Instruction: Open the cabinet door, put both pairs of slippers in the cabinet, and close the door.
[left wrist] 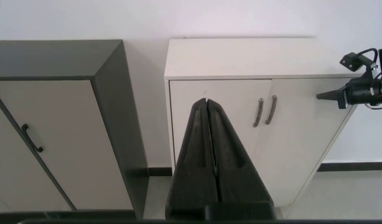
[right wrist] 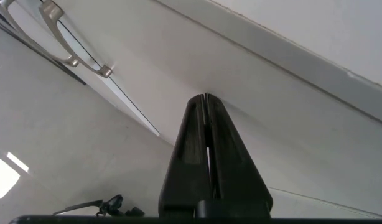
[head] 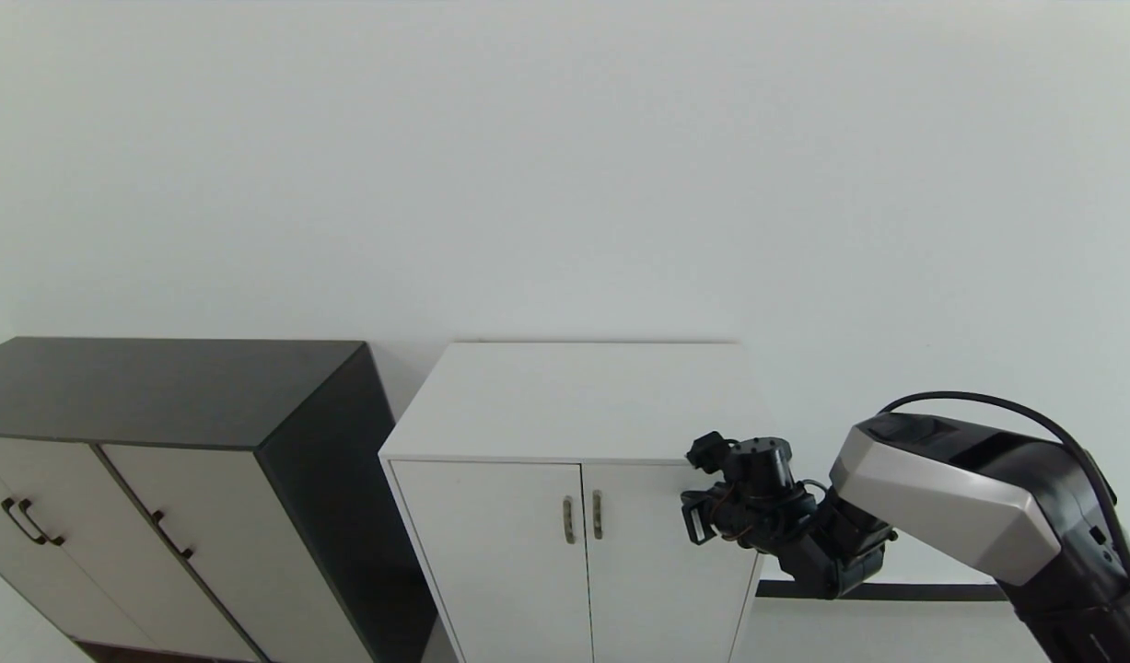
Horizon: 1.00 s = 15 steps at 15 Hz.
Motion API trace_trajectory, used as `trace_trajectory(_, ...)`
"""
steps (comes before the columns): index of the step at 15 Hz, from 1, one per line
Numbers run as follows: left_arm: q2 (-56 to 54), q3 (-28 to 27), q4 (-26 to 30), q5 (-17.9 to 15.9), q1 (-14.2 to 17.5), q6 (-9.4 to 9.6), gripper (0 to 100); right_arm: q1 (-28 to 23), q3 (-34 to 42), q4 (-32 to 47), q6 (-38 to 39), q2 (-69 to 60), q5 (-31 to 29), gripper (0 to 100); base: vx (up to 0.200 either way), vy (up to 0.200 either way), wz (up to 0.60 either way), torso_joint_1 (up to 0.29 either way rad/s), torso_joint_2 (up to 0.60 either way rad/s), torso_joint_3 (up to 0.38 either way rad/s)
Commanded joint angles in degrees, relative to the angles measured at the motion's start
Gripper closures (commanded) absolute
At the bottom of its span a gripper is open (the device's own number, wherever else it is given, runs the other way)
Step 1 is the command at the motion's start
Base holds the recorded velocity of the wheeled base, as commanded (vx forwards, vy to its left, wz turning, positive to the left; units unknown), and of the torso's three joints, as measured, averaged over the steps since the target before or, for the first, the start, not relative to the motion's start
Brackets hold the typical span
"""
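Against the pale wall, the white cabinet is set, with both of its doors closed. The seam between them is flanked by two slim metal handles, hung upright just beside each other. On the robot's left of it a dark cabinet is placed, fronted by three pale doors with black handles; a narrow gap is left between the two pieces. A dark skirting strip is seen along the foot of the wall on the white cabinet's other side.

The right tool is held in front of the upper outer corner of the right door, near the cabinet's top edge. Its fingers are pressed flat together, and nothing is gripped between them. Its tip is pointed at the white panel and lies near it; whether the panel is touched cannot be told. In the left wrist view, the tip is seen level with the upper ends of the metal handles and well apart from them.

The left tool is held back from the white cabinet, facing the left door. Its fingers are likewise closed tight together, and nothing is held.
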Motion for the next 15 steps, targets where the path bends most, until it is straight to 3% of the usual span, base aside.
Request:
trace_trajectory(1, 0.01, 0.02, -0.01, 0.01, 0.00, 0.00, 100, 0.03, -0.46, -0.06, -0.02, 0.56, -0.05, 100, 0.000, 0.000, 0.00, 0.000, 0.00, 0.000)
trace_trajectory(5, 0.01, -0.06, -0.01, 0.01, 0.00, 0.00, 100, 0.21, 1.92, -0.50, -0.11, -1.46, -0.05, 100, 0.000, 0.000, 0.00, 0.000, 0.00, 0.000)
trace_trajectory(10, 0.01, -0.06, -0.01, 0.01, 0.00, 0.09, 100, 1.62, 23.10, -10.96, -0.28, -15.35, -4.54, 100, 0.000, 0.000, 0.00, 0.000, 0.00, 0.000)
trace_trajectory(12, 0.01, 0.02, -0.01, -0.08, 0.00, 0.09, 100, 1.26, 34.17, -20.89, -0.46, -20.00, -7.09, 100, 0.000, 0.000, 0.00, 0.000, 0.00, 0.000)
trace_trajectory(15, 0.01, 0.02, -0.01, -0.08, 0.00, 0.09, 100, -0.58, 48.06, -29.60, -3.10, -27.30, -12.18, 100, 0.000, 0.000, 0.00, 0.000, 0.00, 0.000)
